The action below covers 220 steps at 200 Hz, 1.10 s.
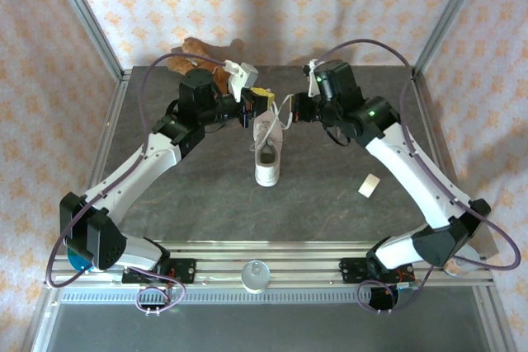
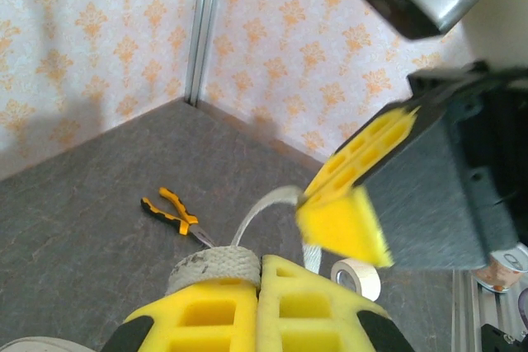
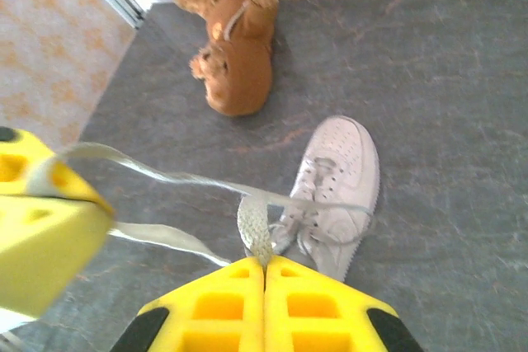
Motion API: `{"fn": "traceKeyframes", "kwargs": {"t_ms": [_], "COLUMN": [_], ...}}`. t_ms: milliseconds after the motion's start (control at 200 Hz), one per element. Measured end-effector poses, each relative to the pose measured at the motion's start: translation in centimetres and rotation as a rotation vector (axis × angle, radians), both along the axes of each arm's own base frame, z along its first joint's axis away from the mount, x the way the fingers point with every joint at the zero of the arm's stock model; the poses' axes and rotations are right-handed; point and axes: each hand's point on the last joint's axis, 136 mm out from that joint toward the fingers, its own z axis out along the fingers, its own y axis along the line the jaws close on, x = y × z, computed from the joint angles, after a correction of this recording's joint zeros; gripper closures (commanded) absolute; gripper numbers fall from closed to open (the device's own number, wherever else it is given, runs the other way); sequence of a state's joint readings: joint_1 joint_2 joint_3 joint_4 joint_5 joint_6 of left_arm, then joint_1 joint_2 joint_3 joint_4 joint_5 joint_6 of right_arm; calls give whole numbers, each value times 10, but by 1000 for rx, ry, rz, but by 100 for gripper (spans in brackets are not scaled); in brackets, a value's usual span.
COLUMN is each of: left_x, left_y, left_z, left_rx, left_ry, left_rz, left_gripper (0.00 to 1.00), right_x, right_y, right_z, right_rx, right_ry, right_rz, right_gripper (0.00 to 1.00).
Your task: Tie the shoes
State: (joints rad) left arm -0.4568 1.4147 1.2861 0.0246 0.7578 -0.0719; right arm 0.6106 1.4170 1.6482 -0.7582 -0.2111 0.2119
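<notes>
Teddy (image 3: 239,55) nr sneaker (image 3: 342,171), its laces (image 3: 165,175) taut; pliers (image 2: 169,210), tape roll (image 2: 356,274) around.

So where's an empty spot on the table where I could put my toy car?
The best bare patch is in front, between the sneaker heel and the rail. There's also room between the sneaker and the left arm. The back middle is crowded: laces, teddy and both jaws meet there.

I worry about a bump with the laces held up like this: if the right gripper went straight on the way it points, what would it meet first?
Beyond the lace it pinches, the right gripper would most likely meet the white shoe, around its laced top; depth is hard to judge.
</notes>
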Motion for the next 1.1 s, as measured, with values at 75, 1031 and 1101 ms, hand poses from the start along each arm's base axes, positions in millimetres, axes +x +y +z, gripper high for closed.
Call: {"fn": "traceKeyframes", "kwargs": {"t_ms": [75,1031,1101], "left_x": [0,1,3], "left_y": [0,-33,-33], "left_z": [-1,-125,-135], "left_rx": [-3,301,332], "left_ry": [-11,-209,-210], "left_rz": [-3,-113,-115], "left_gripper": [100,100,100], "right_x": [3,47,50], "right_y": [-1,6,8], "right_z": [4,-30,-30], "right_rx": [25,126,129], "right_ry": [-1,135,132], "right_rz": [-1,-28,-26], "right_gripper": [100,100,100]}}
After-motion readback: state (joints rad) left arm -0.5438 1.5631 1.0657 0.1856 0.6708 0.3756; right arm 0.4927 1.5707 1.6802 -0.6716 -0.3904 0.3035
